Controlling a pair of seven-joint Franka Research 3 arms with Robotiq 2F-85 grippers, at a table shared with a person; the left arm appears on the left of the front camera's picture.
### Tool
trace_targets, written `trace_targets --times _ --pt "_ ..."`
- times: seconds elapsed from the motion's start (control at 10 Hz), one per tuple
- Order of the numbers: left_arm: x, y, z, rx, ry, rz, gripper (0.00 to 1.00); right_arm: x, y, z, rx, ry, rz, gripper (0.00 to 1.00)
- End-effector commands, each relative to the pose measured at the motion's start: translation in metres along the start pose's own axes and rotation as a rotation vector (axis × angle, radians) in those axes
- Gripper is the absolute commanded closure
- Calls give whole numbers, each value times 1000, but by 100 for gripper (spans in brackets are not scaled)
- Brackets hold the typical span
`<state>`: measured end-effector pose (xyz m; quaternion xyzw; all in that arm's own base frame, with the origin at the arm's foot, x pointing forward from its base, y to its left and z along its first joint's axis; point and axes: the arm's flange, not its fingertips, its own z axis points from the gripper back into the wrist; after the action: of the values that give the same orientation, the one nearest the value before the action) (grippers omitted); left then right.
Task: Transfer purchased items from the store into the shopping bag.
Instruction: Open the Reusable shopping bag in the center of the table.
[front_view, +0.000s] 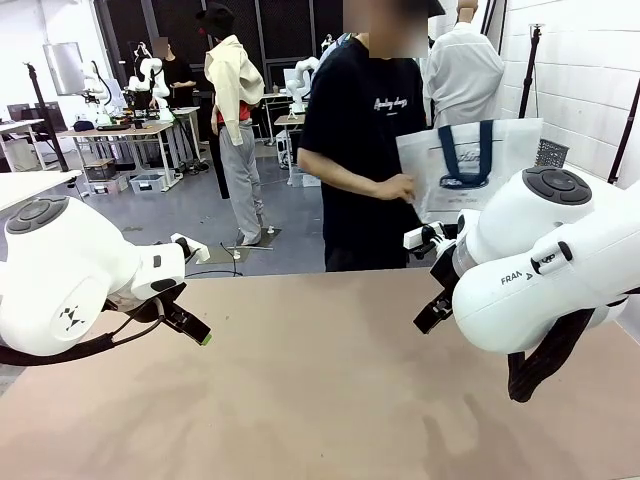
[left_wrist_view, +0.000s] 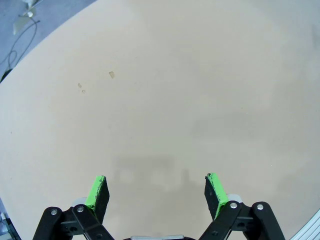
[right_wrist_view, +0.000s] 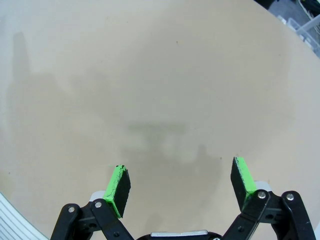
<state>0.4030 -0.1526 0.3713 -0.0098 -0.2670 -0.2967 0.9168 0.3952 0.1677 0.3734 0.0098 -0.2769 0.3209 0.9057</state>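
The left gripper (front_view: 193, 329), at 8 o'clock in the front view, hangs just above the table (front_view: 320, 410) with one green-tipped finger showing; whether it is spread cannot be told here. The right gripper (front_view: 429, 317), at 3 o'clock, is a dark shape under its bulky white arm, its state likewise unreadable. At 1 o'clock a person (front_view: 362, 140) stands at the table's far edge, one hand (front_view: 398, 187) holding the shopping bag (front_view: 470, 165) upright in the air, off the table and well apart from both grippers. A dark lattice-sided object (front_view: 552, 152) just beside the bag's 3 o'clock edge may be the store; too little of it shows to be sure. In the left wrist view the green pads (left_wrist_view: 98, 189) at 7 and 5 o'clock stand spread wide with nothing between them, bare tan tabletop beyond, a small scrap (left_wrist_view: 111, 74) at 11 o'clock, and a cable (left_wrist_view: 20, 35) on the floor past the table's edge. In the right wrist view the pads (right_wrist_view: 119, 187) are likewise spread and empty above the tabletop, on which only the arm's shadow falls. Judged from this, the transfer has not begun: bag and items are yet to be set within reach. Nothing lies between the grippers and the table's middle; the person's arm and the bag near the far edge are what a reach would have to avoid.
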Motion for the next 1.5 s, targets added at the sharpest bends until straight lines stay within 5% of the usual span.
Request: trace_targets --times 0.0,1.4 --pt "0 1 0 0 0 4 0 0 0 0 0 0 0 0" --pt "0 1 0 0 0 4 0 0 0 0 0 0 0 0"
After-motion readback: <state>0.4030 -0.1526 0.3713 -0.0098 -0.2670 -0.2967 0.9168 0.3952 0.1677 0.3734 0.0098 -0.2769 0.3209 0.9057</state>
